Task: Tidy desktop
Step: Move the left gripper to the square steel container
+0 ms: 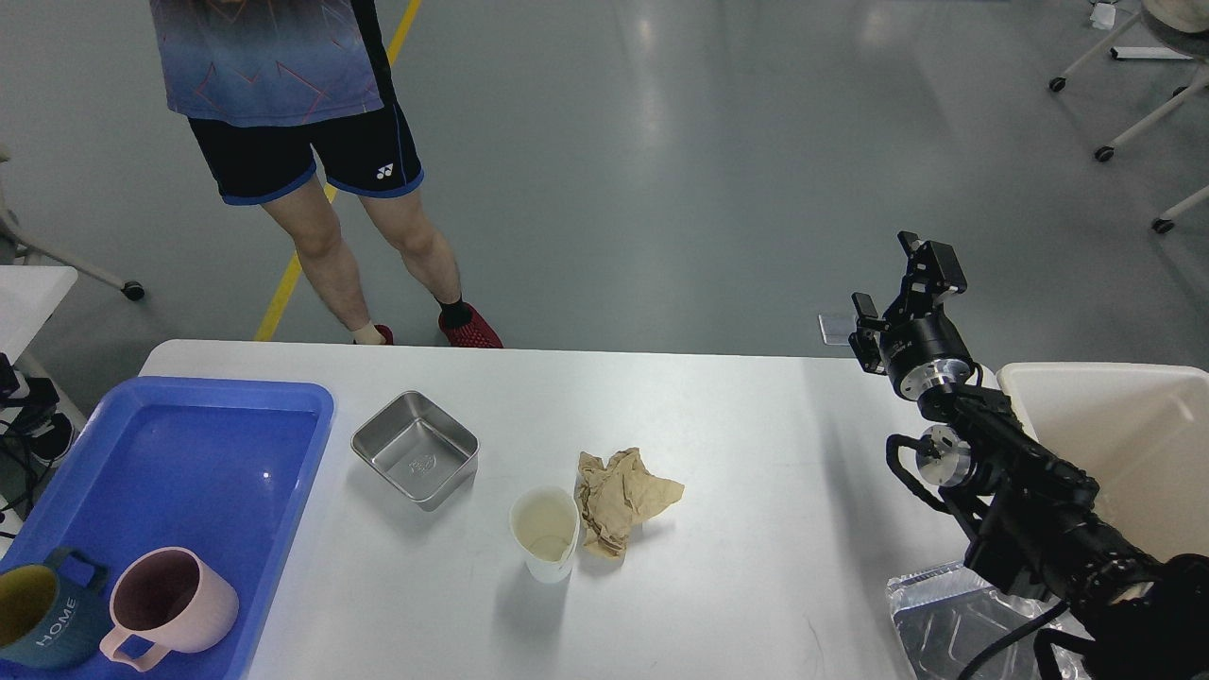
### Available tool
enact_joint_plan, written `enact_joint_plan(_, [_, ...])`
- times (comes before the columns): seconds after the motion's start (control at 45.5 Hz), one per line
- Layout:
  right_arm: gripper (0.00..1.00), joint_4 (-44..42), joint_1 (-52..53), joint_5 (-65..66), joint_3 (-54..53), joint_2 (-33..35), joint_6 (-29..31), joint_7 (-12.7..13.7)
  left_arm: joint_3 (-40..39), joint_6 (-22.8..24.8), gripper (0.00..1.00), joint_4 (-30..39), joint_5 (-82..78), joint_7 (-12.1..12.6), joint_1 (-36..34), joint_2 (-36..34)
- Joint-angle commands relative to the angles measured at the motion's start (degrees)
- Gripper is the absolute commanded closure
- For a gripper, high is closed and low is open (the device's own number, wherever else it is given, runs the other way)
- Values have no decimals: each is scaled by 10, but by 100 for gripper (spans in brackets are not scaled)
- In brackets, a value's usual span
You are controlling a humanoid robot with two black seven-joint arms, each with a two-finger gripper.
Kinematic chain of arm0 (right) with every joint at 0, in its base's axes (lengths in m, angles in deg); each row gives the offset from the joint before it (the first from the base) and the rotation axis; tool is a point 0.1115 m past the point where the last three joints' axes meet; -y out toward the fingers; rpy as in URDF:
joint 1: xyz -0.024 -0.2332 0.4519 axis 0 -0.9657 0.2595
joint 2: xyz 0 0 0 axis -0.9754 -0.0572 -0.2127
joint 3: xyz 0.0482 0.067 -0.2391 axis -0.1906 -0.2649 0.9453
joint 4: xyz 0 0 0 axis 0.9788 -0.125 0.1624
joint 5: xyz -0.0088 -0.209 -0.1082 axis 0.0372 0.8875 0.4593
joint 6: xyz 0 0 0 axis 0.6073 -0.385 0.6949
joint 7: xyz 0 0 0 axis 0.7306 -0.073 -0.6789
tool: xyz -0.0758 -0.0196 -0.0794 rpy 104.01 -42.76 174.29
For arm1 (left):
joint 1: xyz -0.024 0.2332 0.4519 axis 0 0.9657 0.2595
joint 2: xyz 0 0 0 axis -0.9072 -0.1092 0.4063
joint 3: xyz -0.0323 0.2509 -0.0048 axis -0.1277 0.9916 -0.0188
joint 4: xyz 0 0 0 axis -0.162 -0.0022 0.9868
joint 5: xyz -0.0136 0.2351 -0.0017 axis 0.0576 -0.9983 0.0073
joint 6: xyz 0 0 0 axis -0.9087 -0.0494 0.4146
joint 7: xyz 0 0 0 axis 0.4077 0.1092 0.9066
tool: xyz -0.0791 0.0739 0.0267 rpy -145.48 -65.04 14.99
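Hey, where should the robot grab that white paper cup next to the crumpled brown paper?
Grip the paper cup across its side wall just below the rim, coming from the left, probably. It stands upright and open-topped, and the crumpled brown paper crowds its right side, while the desktop to its left is bare.

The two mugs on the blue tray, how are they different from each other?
The pink mug is pale pink and plain, while the dark teal mug is dark with the word HOME on its side. The pink mug shows fully; the dark teal mug is cut off by the picture's edge. The pink mug looks dark inside, the dark teal mug yellowish. Both have handles, look empty, and sit side by side at the near end of the blue tray.
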Motion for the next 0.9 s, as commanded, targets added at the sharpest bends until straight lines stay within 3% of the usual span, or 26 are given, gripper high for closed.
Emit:
enact_joint_plan(0.0, [0, 1, -1, 0, 0, -2, 0, 0, -5, -22, 4, -4, 0, 0, -3, 34])
enact_joint_plan(0.242, [0, 9, -5, -1, -1, -15, -7, 1, 4, -102, 4, -76, -2, 18, 8, 206])
enact_joint_plan(0.505, [0, 8, -5, -1, -1, -26, -11, 1, 17, -134, 4, -172, -2, 100, 10, 386])
enact_joint_plan(0.703, [0, 5, -6, -1, -1, -25, -11, 1, 65, -181, 4, -231, -2, 106, 14, 478])
enact_joint_plan(0.879, [0, 5, -7, -1, -1, -24, -11, 1, 87, -194, 5, -299, -2, 106, 17, 559])
